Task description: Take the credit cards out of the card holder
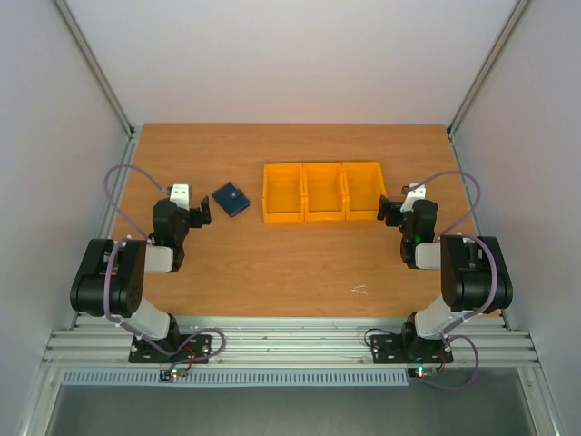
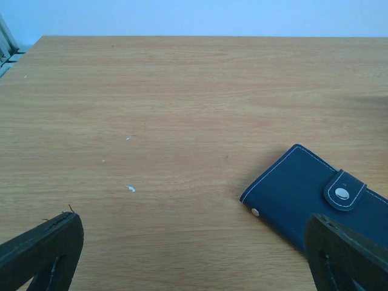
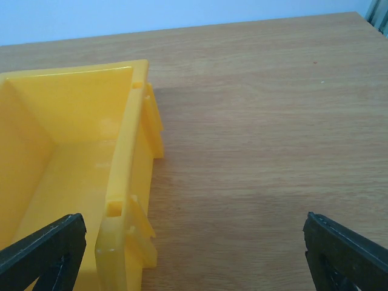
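Note:
The card holder [image 1: 231,200] is a small dark navy wallet, closed with its snap tab shut, lying flat on the table left of the bins. In the left wrist view it [image 2: 309,197] lies at the lower right, partly behind my right finger. My left gripper [image 1: 201,211] is open and empty, just left of the holder and not touching it. My right gripper [image 1: 386,210] is open and empty beside the right end of the bins. The credit cards are hidden.
Three orange plastic bins [image 1: 322,191] stand in a row at the table's middle back; the rightmost bin's wall [image 3: 124,163] is close to my right gripper's left finger. Grey walls enclose the table on the left, right and back.

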`<state>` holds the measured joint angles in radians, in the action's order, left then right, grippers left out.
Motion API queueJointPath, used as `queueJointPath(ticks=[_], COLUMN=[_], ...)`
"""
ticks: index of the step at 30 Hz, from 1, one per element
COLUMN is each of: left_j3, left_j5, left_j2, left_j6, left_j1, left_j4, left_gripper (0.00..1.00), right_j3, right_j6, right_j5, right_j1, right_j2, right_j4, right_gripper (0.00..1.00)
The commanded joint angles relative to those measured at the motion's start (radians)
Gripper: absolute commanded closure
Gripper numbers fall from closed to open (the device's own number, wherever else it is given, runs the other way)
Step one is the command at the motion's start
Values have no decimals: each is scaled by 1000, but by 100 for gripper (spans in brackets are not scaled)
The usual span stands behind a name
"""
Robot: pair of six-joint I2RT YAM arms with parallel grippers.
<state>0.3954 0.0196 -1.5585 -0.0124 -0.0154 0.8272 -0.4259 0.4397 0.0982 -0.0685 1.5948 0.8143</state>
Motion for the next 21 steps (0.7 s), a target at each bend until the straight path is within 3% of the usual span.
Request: queueJointPath(ticks=[1, 8, 12, 15, 18, 21], left_j3=[6, 5, -7, -31, 20, 187], left_j5=[0, 10, 132, 101, 83, 134], left_j2=[0, 6, 35, 102, 229, 335], left_j6=[-16, -17, -60, -54, -42, 19], left_j1=[0, 0, 0, 0, 0, 2], left_j4=[66, 58, 68, 58, -128, -521], left_gripper=[1, 1, 1, 1, 1, 1], right_j3=[1, 1, 3, -18, -36, -96], right_j6=[12, 12, 10, -26, -70, -87], right_j5=[2, 1, -1, -85, -186, -82], right_j1=[3, 3, 3, 3, -4, -15], right_j2=[-5, -4, -7, -104, -283, -402], right_j4=[11, 10, 17, -98, -233, -320], right_gripper=[1, 1, 1, 1, 2, 2])
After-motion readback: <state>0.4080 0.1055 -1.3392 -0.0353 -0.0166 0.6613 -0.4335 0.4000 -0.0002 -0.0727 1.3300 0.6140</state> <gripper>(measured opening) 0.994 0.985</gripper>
